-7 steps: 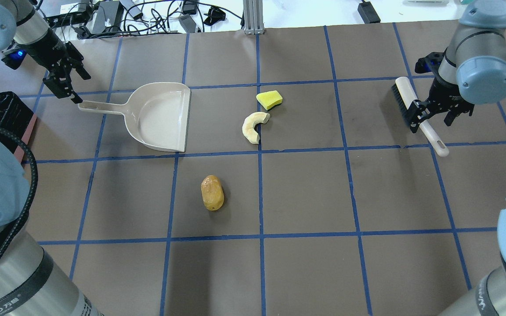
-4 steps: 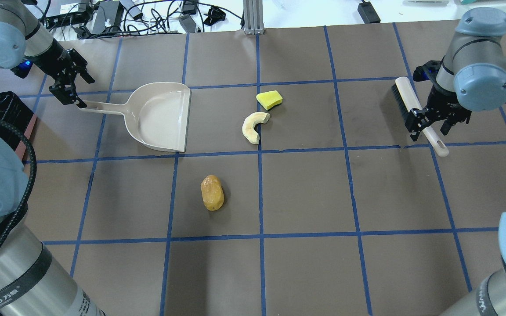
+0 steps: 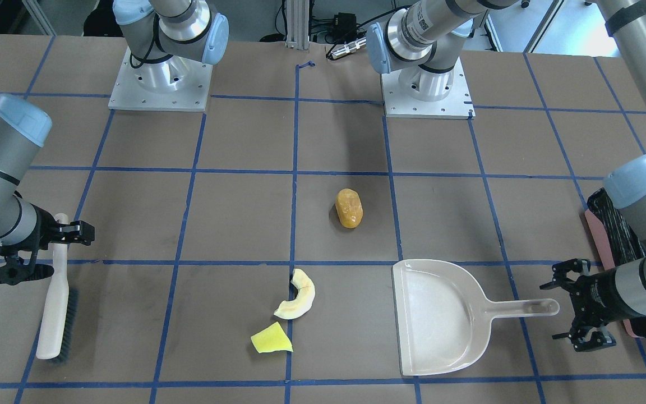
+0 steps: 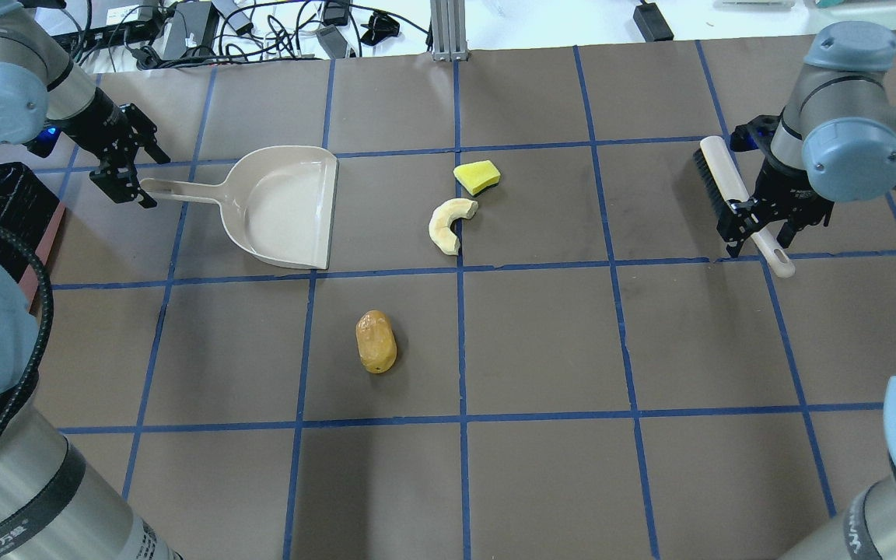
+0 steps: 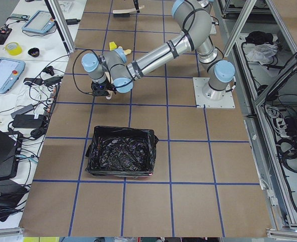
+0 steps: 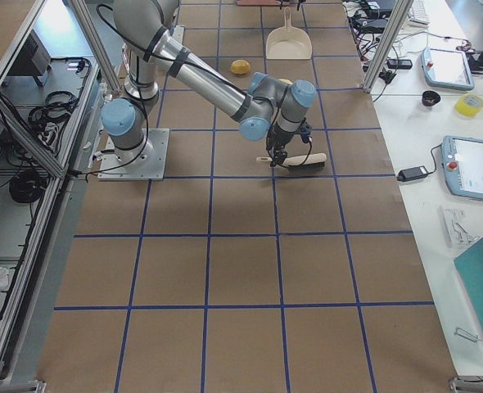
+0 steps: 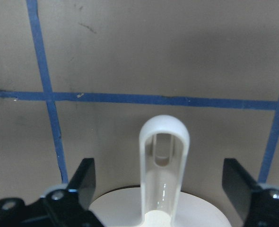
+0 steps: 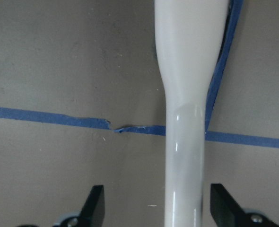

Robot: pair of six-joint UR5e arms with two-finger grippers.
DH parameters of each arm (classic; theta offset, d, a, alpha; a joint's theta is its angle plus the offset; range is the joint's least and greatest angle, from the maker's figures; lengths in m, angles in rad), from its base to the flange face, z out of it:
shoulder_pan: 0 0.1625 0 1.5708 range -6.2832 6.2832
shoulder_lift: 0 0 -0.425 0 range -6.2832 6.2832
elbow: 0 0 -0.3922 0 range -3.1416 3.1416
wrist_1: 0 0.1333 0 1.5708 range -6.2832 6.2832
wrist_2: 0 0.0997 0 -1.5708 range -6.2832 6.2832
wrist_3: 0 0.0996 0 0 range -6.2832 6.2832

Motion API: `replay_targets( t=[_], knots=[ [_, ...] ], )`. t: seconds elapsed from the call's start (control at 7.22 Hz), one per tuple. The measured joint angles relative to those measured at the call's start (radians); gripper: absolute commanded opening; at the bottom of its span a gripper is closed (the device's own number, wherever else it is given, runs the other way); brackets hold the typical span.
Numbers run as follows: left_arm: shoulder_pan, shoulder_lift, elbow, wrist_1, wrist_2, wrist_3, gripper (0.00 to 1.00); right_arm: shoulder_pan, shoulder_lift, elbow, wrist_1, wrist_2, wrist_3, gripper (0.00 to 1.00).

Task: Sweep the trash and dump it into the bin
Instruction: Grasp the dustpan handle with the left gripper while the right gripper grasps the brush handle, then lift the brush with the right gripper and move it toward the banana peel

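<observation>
- Presently, the left hand [image 4: 143,183] is held spread at the upper left of the overhead view. In the left wrist view its fingers [image 7: 82,182] are seen on either side of the handle tip of the dustpan [image 4: 292,206], with a clear gap on each side.
- The right hand [image 4: 759,239] is likewise spread at the upper right, straddling the handle of the brush [image 4: 728,183]. No contact is shown in the right wrist view.
- Loose on the bench [image 4: 541,350], the sponge wedge [image 4: 477,176] and the cream slice [image 4: 448,224] are located right of the dustpan mouth, above centre. The orange lump [image 4: 376,341] is set apart below them.
- The bin [image 5: 121,159], lined with black plastic, is placed at the left edge of the overhead view, beyond the dustpan handle.
</observation>
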Motion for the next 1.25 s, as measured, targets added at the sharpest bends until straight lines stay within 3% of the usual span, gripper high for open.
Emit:
replay_targets(
  t=[0.42, 0.55, 0.97, 1.25],
  knots=[
    [0.000, 0.015, -0.059, 0.038, 0.001, 0.000, 0.78, -0.018, -0.001, 0.025, -0.006, 0.000, -0.009, 0.72],
    [-0.001, 0.015, -0.070, 0.057, 0.001, 0.000, 0.68, -0.021, -0.002, 0.026, -0.009, 0.001, -0.015, 0.72],
    [-0.001, 0.019, -0.080, 0.092, 0.001, -0.002, 0.00, -0.025, -0.001, 0.027, -0.020, 0.002, -0.050, 0.63],
    [-0.001, 0.023, -0.080, 0.111, -0.003, -0.003, 0.00, -0.025, -0.002, 0.026, -0.023, 0.003, -0.043, 0.59]
  ],
)
